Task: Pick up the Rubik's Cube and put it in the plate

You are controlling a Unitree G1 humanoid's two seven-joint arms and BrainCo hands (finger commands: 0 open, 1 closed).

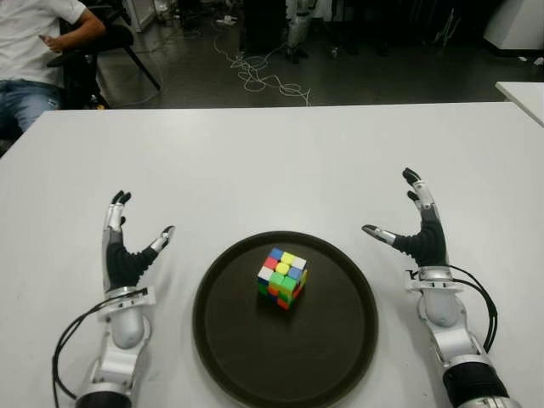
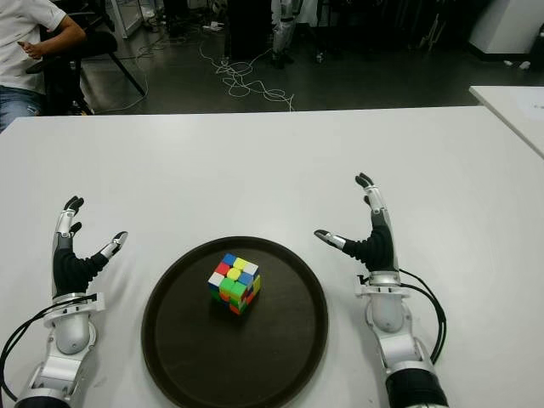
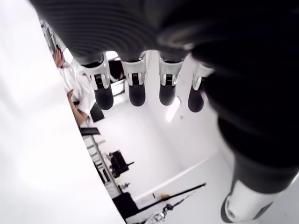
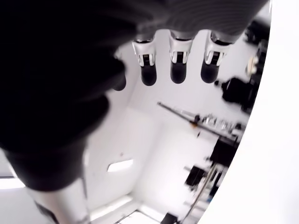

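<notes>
Only the two eye views show the work area. The Rubik's Cube sits inside the dark round plate, slightly beyond the plate's centre, one corner turned toward the near edge, clear of the rim on all sides. The plate lies on the white table, near the robot. Neither wrist view shows the cube or the plate; each looks past its own fingertips toward the room beyond the table.

The left hand shows left of the plate, palm turned inward, fingers extended toward the far side and thumb angled toward the plate. The left wrist view confirms four fingers straight and spread, holding nothing. The right hand shows right of the plate in a mirrored pose, fingers pointing away and thumb splayed toward the plate. Its wrist view shows its fingertips extended and empty. Both hands are released and apart from the plate.

A seated person appears at the far left beyond the table, partly visible also in the left wrist view. Cables lie on the floor behind.
</notes>
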